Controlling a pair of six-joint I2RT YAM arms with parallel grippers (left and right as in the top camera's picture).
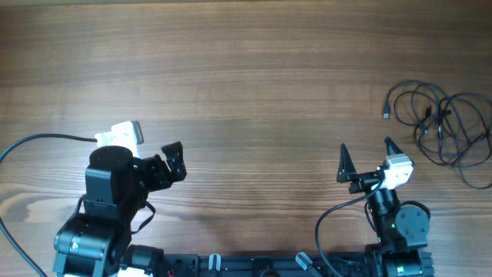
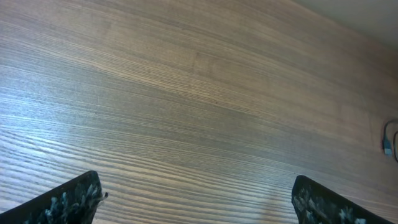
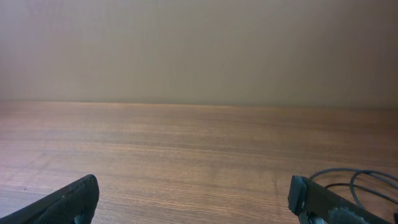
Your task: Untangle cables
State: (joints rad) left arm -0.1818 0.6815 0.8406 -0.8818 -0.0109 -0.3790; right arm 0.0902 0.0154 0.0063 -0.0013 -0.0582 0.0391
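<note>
The cables [image 1: 444,127] lie in a loose tangled heap of thin black loops at the far right of the table, with a small plug tip at its left end. Part of them shows at the right edge of the right wrist view [image 3: 367,183], and a plug tip shows at the right edge of the left wrist view [image 2: 388,146]. My right gripper [image 1: 367,158] is open and empty, in front and to the left of the heap. My left gripper [image 1: 173,161] is open and empty, far to the left of the cables.
The wooden table [image 1: 246,77] spreads across the view. A thicker black arm wire [image 1: 38,140] runs from the left arm to the left edge. Both arm bases stand at the front edge.
</note>
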